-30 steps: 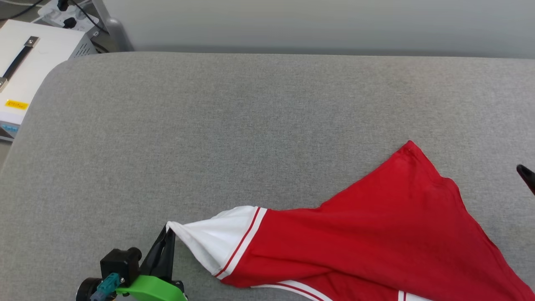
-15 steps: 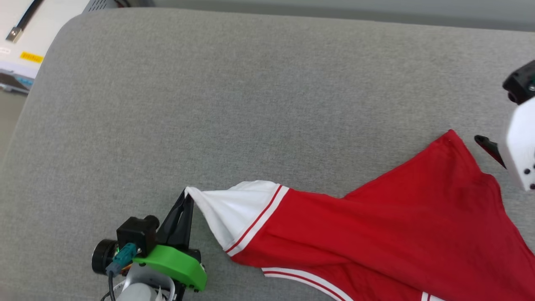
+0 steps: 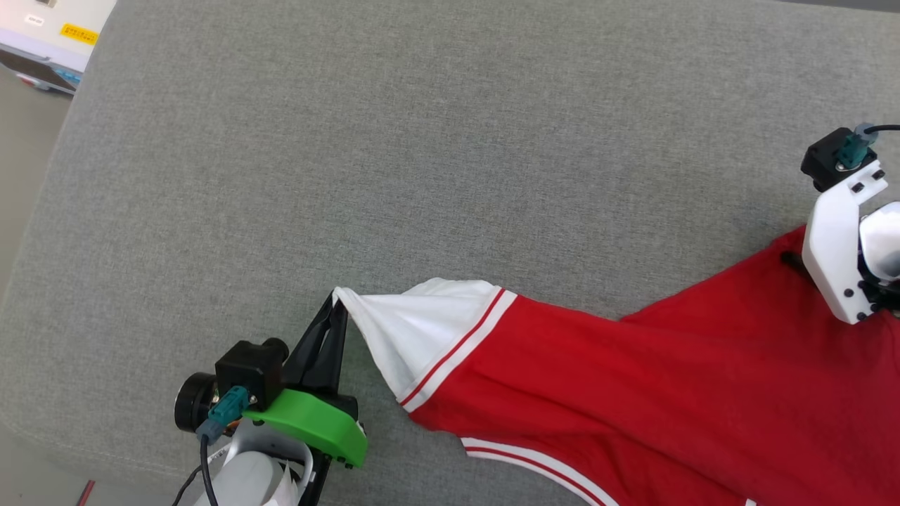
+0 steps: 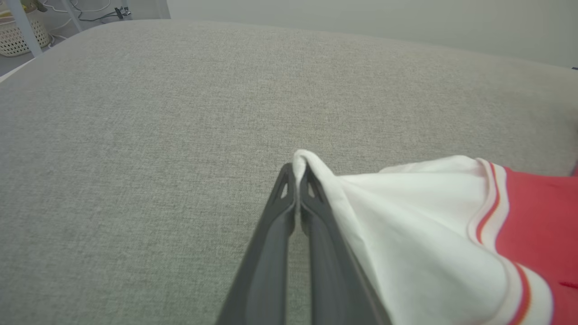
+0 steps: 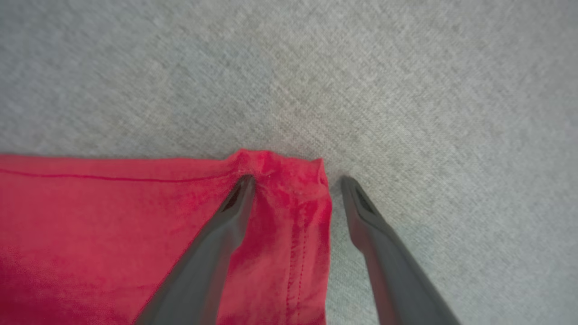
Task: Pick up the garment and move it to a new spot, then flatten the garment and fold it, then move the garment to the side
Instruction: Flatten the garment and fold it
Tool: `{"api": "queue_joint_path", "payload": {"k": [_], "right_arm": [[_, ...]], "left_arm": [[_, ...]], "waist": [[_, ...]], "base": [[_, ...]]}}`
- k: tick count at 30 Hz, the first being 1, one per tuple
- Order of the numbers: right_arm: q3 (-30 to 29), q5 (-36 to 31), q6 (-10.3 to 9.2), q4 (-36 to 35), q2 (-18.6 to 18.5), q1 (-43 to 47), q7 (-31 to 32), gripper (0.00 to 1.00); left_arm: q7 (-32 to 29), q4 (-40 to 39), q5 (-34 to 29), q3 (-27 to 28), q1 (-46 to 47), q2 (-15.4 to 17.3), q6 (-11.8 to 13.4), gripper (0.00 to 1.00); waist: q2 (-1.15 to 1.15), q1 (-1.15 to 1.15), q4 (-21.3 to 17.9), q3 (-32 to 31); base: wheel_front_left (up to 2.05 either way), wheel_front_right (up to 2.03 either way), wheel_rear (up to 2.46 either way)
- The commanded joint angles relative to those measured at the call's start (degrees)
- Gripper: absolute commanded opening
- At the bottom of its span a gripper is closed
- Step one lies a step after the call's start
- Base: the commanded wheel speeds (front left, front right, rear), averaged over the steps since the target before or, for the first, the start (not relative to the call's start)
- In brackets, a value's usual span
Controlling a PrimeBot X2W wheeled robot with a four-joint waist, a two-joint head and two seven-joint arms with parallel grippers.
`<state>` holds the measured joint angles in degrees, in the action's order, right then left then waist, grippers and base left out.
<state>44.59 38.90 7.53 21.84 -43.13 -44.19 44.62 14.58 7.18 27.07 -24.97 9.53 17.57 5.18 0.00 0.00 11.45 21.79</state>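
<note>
The garment (image 3: 633, 379), red with a white striped-trim sleeve, lies stretched across the grey cushion (image 3: 422, 161) at lower right. My left gripper (image 3: 336, 303) is shut on the tip of the white sleeve (image 4: 406, 216), and the fabric shows pinched between its fingertips (image 4: 295, 174) in the left wrist view. My right gripper (image 5: 295, 180) stands open over a red hem corner (image 5: 289, 171): one finger rests on the cloth, the other on the cushion just beside it. In the head view its white wrist (image 3: 840, 246) covers that corner at the right edge.
A white box with a yellow label (image 3: 49, 35) sits beyond the cushion's far left corner. The cushion's left edge drops to the floor (image 3: 21, 176). A basket and cables (image 4: 18, 31) lie past the cushion in the left wrist view.
The camera has tilted down, shifting the whole scene. My right arm has come in from the right edge and now straddles the garment's red corner. My left gripper keeps hold of the sleeve.
</note>
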Motion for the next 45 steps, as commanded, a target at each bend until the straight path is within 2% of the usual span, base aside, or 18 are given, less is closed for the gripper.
{"api": "queue_joint_path", "payload": {"k": [1, 2, 3, 4, 10, 14, 21, 26, 31, 37, 45], "right_arm": [[3.0, 1.3, -0.04, 2.3, 1.4, 2.0, -0.3, 1.0], [3.9, 1.8, -0.04, 2.7, 1.4, 2.1, -0.5, 1.0], [4.8, 2.3, -0.04, 3.0, 1.4, 1.8, -1.2, 0.11], [5.4, 2.7, -0.04, 3.1, 1.4, 1.6, -1.9, 0.0], [6.4, 4.5, -0.04, 3.4, 1.0, -1.1, -9.5, 0.0], [5.0, 5.5, -0.04, 1.4, 0.3, -2.0, -16.5, 0.0], [-0.6, 6.1, -0.04, -3.8, -1.3, -0.1, -26.9, 0.0], [-6.8, 4.9, -0.04, -7.9, -0.8, 1.5, -31.7, 0.0], [-12.5, 3.0, -0.04, -11.8, 1.4, 2.3, -33.3, 0.0], [-18.9, -0.1, -0.04, -15.5, 3.7, 1.7, -32.9, 0.0], [-25.7, -3.4, -0.04, -18.8, 6.2, -2.6, -30.5, 0.0]], "left_arm": [[0.3, 0.3, -0.5, 0.3, 1.0, -0.4, -0.4, 0.0], [0.3, 0.5, -0.5, 0.3, 1.0, -0.5, -0.5, 0.0], [0.3, 0.6, -0.5, 0.5, 0.9, -0.5, -0.5, 0.0], [0.3, 0.7, -0.5, 0.6, 0.8, -0.5, -0.5, 0.0], [0.4, 1.5, -0.6, 1.2, 0.0, -0.2, -0.6, 0.0], [0.4, 1.2, -0.9, 1.6, -0.8, 0.6, -0.7, 0.0], [0.4, -2.2, -2.2, 2.8, -0.5, 3.5, -0.6, 0.0], [-0.6, -6.2, -3.3, 4.3, 4.3, 6.0, -0.6, 0.0], [-3.6, -9.8, -4.8, 4.9, 12.4, 8.2, -1.8, 0.0], [-7.7, -11.2, -5.8, 4.6, 24.5, 9.4, -4.5, 0.0], [-10.9, -7.9, -6.4, 3.5, 41.6, 8.2, -8.4, 0.0]], "waist": [[0.0, 0.0, 0.4, 0.3], [0.0, 0.0, 0.4, 0.2], [0.0, 0.0, 0.3, 0.1], [0.0, 0.0, 0.1, -0.1], [0.0, 0.0, -1.1, -3.2], [0.0, 0.0, -2.3, -6.1], [0.0, 0.0, -5.1, -10.9], [0.0, 0.0, -6.9, -13.4], [0.0, 0.0, -8.3, -15.1], [0.0, 0.0, -9.6, -15.6], [0.0, 0.0, -11.1, -12.9]], "base": [[0.0, 0.0, 0.0], [0.0, 0.0, 0.0], [0.0, 0.0, 0.0], [0.0, 0.0, 0.0], [0.0, 0.0, 0.0], [0.0, 0.0, 0.0], [0.0, 0.0, 0.0], [0.0, 0.0, 0.0], [0.0, 0.0, 0.0], [0.0, 0.0, 0.0], [0.0, 0.0, 0.0]]}}
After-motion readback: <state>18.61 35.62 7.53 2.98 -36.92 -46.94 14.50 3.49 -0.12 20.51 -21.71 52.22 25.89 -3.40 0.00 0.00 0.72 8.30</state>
